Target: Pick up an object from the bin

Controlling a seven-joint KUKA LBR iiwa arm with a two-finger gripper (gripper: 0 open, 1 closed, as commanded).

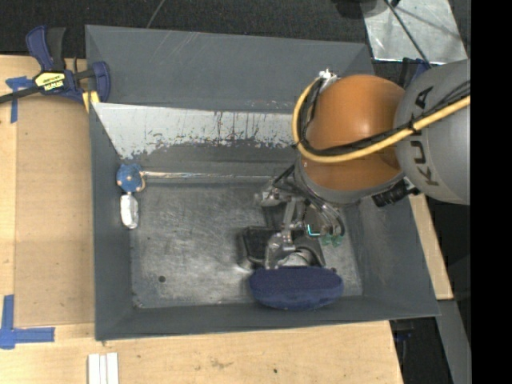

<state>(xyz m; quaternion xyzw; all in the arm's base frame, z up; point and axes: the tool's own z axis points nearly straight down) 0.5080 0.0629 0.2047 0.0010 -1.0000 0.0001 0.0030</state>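
Nearest us, along the lower edge of the frame, runs the front wall of the grey bin [240, 318]. Just inside it, at lower centre-right, a dark blue cushion-like thing [294, 289] lies lengthwise along that wall. Directly above it in the frame, the arm's fingers [283, 250] hang down over the bin floor, with their tips at the blue thing's upper edge. We cannot tell whether they touch it, how far apart they stand, or whether anything sits between them. Close beside them on the left lies a small black flat thing [254, 245]. Well apart, at the left side of the floor, we see a small white oblong thing [129, 211]. Just above it, near the left wall, is a blue round thing [129, 177]. Farther up, the bin's back wall [200, 126] shows dark vertical streaks. At upper right, the orange cover [352, 130] on the wrist, ringed by a yellow cable [352, 152], stands over the right part of the bin.
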